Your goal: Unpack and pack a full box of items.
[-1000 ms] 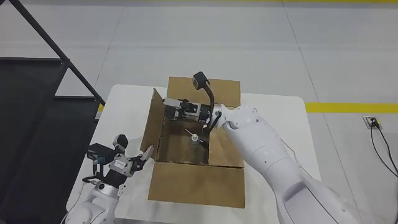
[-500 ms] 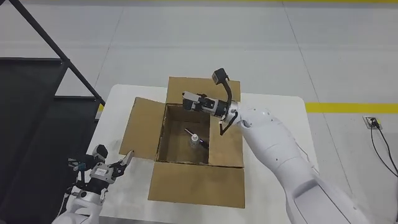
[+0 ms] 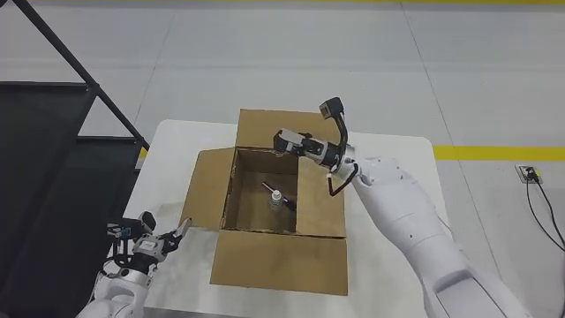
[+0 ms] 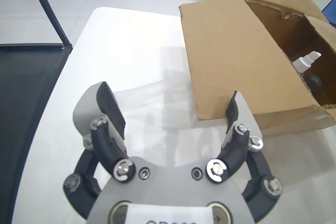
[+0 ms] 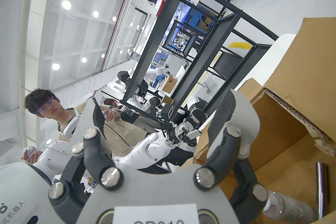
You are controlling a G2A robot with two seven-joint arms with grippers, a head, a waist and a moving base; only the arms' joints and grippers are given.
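An open cardboard box sits near the middle of the white counter, its flaps spread apart. Taking 12 o'clock in the top view as pointing away from the robot, the 9 o'clock flap slants up and outward, and the 6 o'clock flap lies flat toward the robot.

On the box floor, roughly at the centre, is a small white spray bottle; whether it stands upright or leans cannot be told. Just beside it are a thin shiny metal rod and a black round piece.

The left jaws hang over bare counter at 8 o'clock from the box, close to the outer corner of the 9 o'clock flap. Their fingers are spread wide with nothing between them. Whether one fingertip touches the flap cannot be told.

The right jaws are at the 12 o'clock side of the box, above its far wall, pointing toward 9 o'clock. Their fingers are also wide apart and hold nothing.
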